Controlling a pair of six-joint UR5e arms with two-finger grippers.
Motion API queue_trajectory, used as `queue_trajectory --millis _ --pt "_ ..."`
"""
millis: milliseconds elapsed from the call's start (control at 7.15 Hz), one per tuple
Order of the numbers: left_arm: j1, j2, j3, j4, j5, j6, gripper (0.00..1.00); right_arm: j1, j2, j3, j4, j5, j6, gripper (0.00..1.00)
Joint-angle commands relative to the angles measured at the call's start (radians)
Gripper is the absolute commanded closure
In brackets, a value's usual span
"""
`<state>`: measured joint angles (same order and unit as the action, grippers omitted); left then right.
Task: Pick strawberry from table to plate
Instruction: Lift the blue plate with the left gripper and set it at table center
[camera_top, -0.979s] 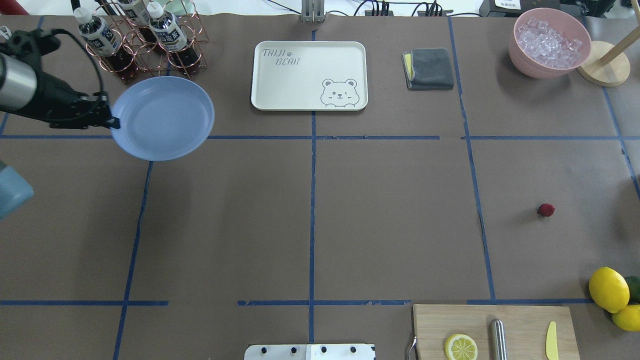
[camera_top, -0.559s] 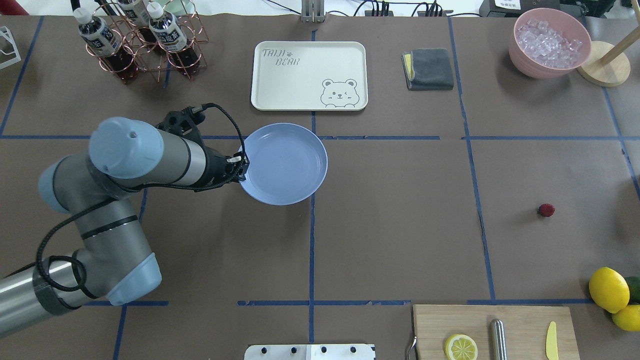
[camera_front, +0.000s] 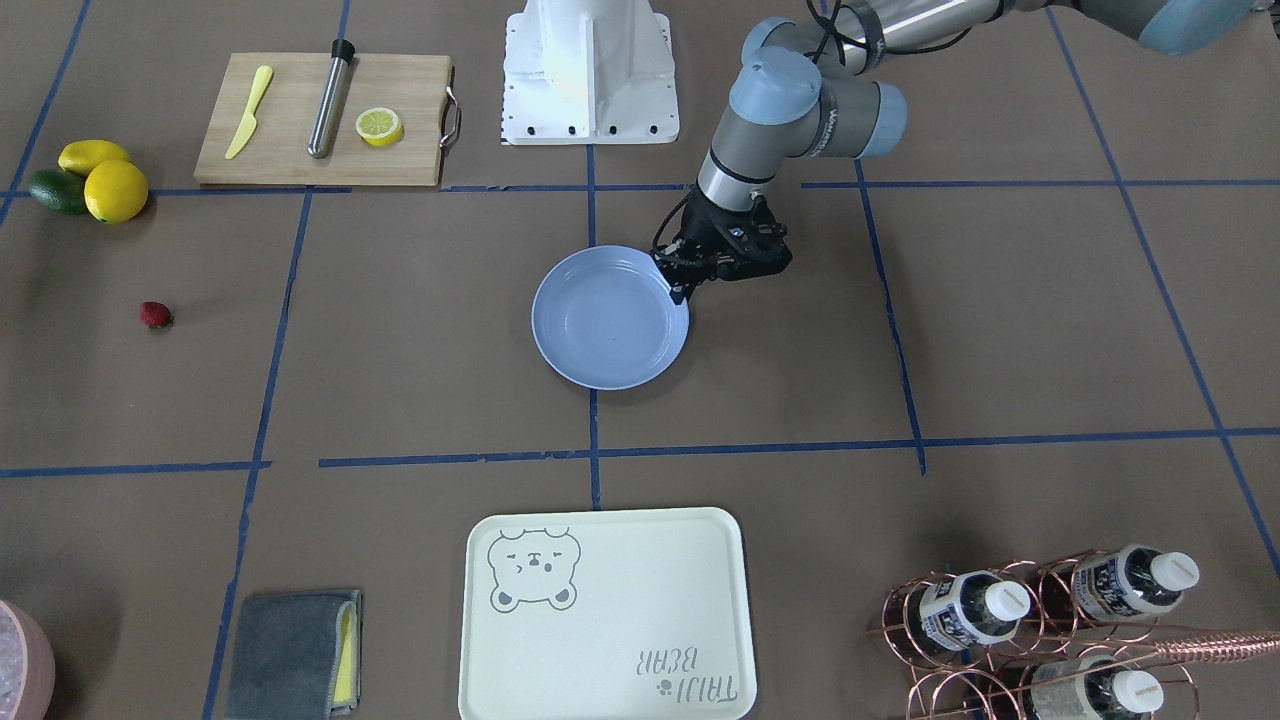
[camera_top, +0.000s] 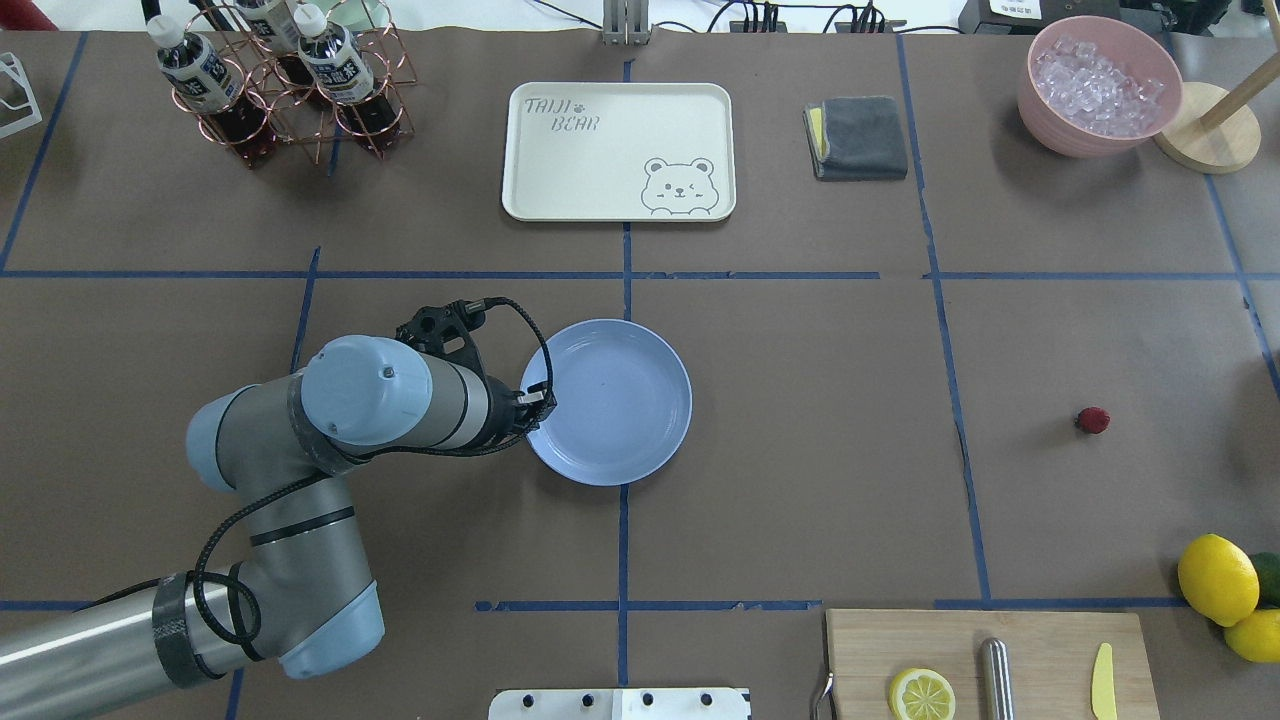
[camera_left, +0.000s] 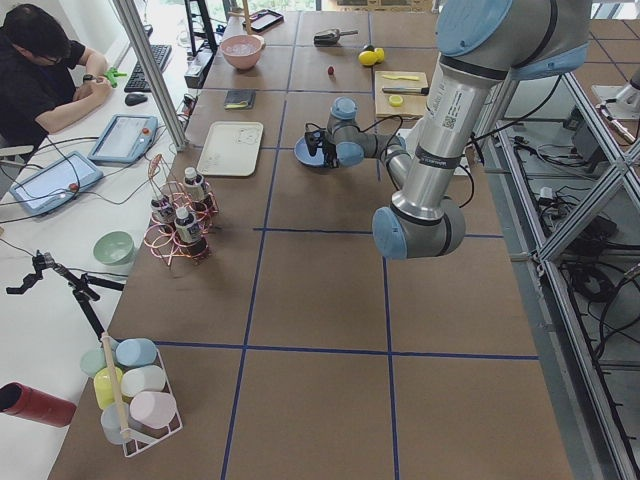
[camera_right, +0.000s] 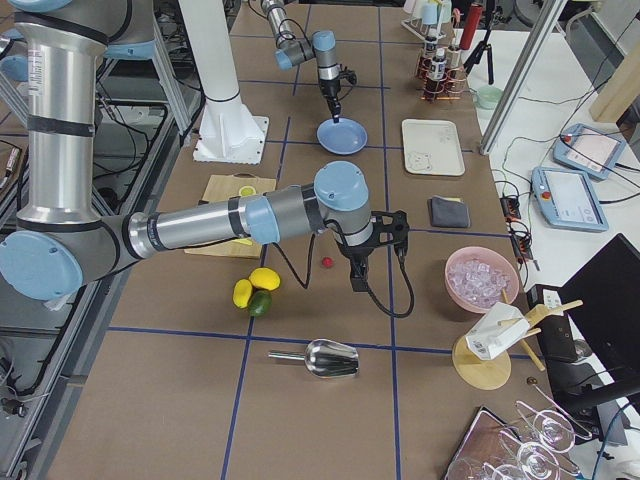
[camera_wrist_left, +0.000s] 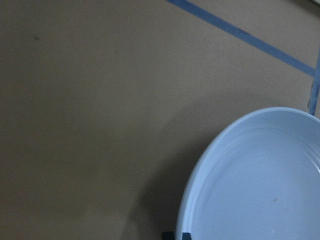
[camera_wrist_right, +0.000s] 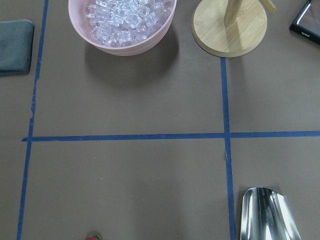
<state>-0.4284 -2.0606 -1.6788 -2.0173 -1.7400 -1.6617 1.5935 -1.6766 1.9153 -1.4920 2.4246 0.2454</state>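
The strawberry (camera_top: 1092, 420), a tiny dark-red berry, lies alone on the brown table (camera_top: 800, 450) at the right; it also shows as the strawberry (camera_front: 155, 315) and, at the bottom edge of the right wrist view, the strawberry (camera_wrist_right: 93, 236). The light-blue plate (camera_top: 610, 400) is near the table's centre. My left gripper (camera_top: 543, 400) is shut on its left rim, and the left wrist view shows the plate (camera_wrist_left: 255, 180) right at the left gripper (camera_wrist_left: 177, 235). My right gripper (camera_right: 357, 275) hovers beside the strawberry (camera_right: 326, 262); it is wide open.
A cream bear tray (camera_top: 618, 150), a grey cloth (camera_top: 858, 137), a pink bowl of ice (camera_top: 1098, 85) and a bottle rack (camera_top: 285, 85) line the far side. Lemons (camera_top: 1218, 578) and a cutting board (camera_top: 990, 665) sit near right. A metal scoop (camera_wrist_right: 267, 215) lies by the right arm.
My left arm has carried the plate from the far left of the table to near its centre, and closer to the robot. The strawberry has stayed where it was.
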Motion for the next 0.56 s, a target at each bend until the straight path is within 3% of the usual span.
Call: queue_trajectory --millis 0,140,420 --pt "-0.048 -0.010 -0.016 0.008 -0.042 0.013 0.00 -0.007 0.000 0.004 -0.005 0.001 0.002 0.00" --pt "-0.109 -0.004 -0.045 0.018 -0.123 0.057 0.00 -0.027 0.000 0.011 -0.004 -0.001 0.038 0.00" --pt "-0.164 -0.006 -0.183 0.240 -0.148 0.129 0.00 -0.128 -0.012 0.065 0.004 -0.022 0.157 0.00"
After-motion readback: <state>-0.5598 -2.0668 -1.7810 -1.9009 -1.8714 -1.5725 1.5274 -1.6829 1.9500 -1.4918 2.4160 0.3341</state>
